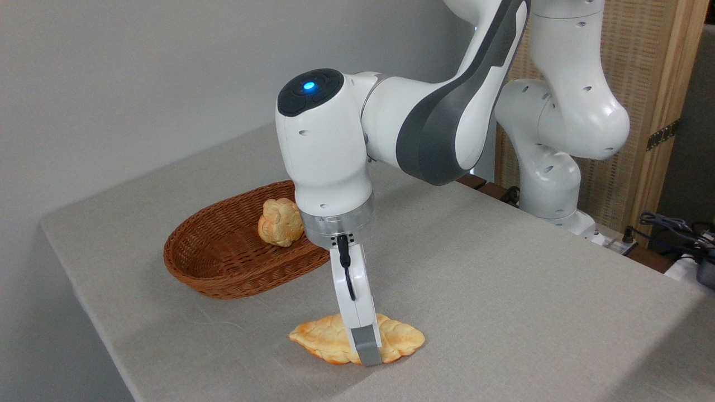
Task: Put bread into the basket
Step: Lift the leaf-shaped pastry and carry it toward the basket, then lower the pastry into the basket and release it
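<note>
The bread (321, 338), a long flat golden loaf with browned edges, lies on the table near the front edge. My gripper (364, 341) has come straight down over its middle. The near grey-tipped finger (367, 349) stands against the loaf's front side, reaching table level, and the far finger is hidden behind it and the loaf. The loaf rests flat on the cloth. The basket (184, 262), a reddish-brown wicker oval, sits behind and to the left of the loaf, a short gap away.
A small round bun (281, 222) lies inside the basket at its right end, partly behind my wrist. The grey table cloth (503, 279) stretches to the right. The arm's base and cables (670, 229) are at the far right edge.
</note>
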Robot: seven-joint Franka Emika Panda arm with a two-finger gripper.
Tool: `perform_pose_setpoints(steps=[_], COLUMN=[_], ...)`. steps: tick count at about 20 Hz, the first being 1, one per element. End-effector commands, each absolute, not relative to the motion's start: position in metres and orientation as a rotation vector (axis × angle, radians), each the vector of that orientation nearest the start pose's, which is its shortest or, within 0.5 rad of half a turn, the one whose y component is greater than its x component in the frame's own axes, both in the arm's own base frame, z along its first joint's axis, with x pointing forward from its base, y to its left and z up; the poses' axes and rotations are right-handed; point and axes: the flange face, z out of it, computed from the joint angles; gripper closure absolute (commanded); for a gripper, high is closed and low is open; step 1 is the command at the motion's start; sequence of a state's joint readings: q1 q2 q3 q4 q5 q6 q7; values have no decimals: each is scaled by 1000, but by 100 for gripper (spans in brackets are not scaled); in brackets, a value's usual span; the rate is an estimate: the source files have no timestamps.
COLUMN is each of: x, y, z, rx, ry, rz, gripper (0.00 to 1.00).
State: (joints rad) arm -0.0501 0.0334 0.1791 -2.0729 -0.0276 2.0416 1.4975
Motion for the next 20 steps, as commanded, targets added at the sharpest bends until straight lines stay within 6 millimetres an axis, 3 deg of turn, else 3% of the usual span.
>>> perform_pose_setpoints(steps=[1,11,14,16,19,20], x=[541,541,543,550,561,560], y=[72,72,68,52,-6,-22], z=[409,414,452,490,544,551], rx=[-2455,-2452,-2439,-2471,-2556,-2583], ry=[2026,2020,1975,1895,1795,1769], rz=[46,35,-71,-136,-186,-178], gripper=[61,61,57,55,46,46])
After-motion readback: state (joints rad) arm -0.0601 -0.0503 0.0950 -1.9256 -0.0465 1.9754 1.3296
